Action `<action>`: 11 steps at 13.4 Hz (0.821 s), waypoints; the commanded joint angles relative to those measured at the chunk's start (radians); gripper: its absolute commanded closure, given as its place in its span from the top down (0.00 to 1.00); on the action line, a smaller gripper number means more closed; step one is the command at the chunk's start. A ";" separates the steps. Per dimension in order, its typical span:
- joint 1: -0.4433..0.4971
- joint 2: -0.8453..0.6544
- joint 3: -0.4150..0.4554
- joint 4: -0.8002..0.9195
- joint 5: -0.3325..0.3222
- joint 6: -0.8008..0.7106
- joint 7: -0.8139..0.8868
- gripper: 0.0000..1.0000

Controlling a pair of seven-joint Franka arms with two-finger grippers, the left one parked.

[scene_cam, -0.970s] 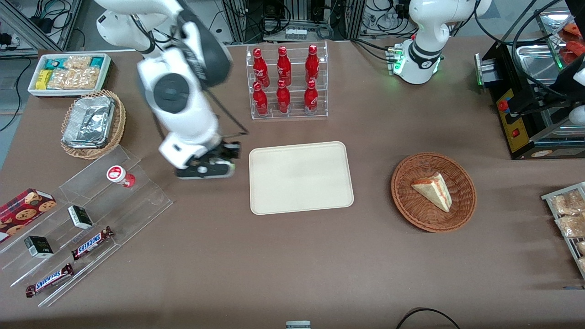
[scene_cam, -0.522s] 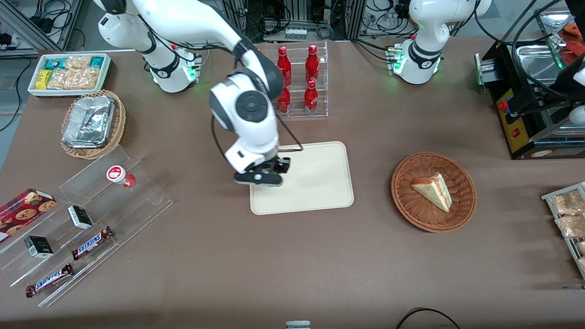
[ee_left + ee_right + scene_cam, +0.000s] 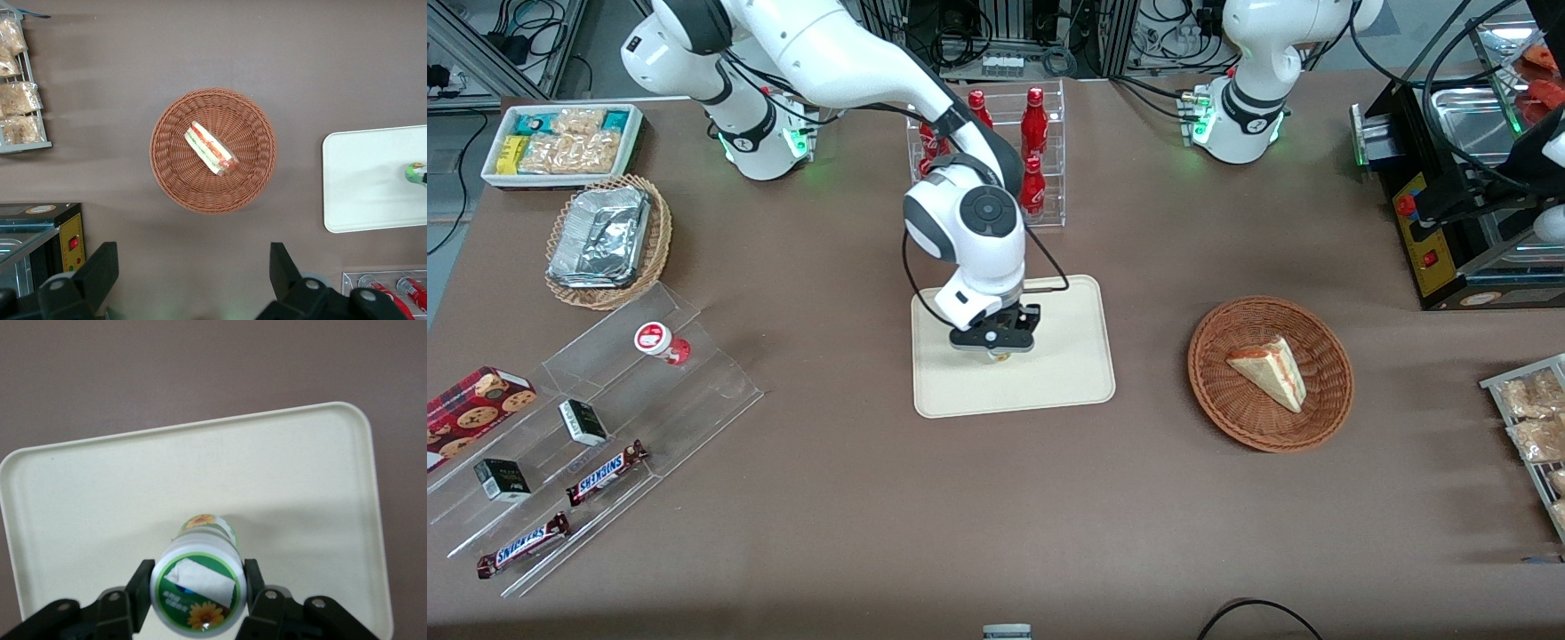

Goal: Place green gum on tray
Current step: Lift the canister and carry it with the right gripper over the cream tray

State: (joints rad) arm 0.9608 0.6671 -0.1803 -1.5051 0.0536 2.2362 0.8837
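green gum held over the tray

the gripper (image 3: 199, 603) has its two black fingers closed against the sides of the green gum (image 3: 198, 577), gripping the small white cylinder just under its round green-and-white lid, whose printed top shows a sunflower. the bottle stands upright between the fingers, its yellow-green label just visible below the lid.

under it lies the tray (image 3: 300, 480), smooth, cream-coloured, rectangular, with rounded corners and a low rim. whether the bottle's base touches the tray cannot be told.

in the front view the gripper (image 3: 996, 348) is over the tray (image 3: 1067, 373), around ten o'clock from its middle. the matte brown table (image 3: 871, 533) spreads out around it; at three o'clock from the tray sits a round woven wicker basket (image 3: 1218, 400) holding a wedge-shaped sandwich (image 3: 1267, 372).

half a second ago the gripper was over the tray's edge toward the working arm's end; it has since moved inward.
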 commanded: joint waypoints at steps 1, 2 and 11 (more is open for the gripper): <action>0.022 0.028 -0.005 0.022 0.003 0.035 0.020 0.00; 0.029 0.034 -0.005 0.010 0.009 0.049 0.023 0.00; 0.039 0.058 -0.004 -0.010 0.012 0.063 0.014 0.59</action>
State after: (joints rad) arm 0.9957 0.7272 -0.1792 -1.5125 0.0536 2.2793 0.8963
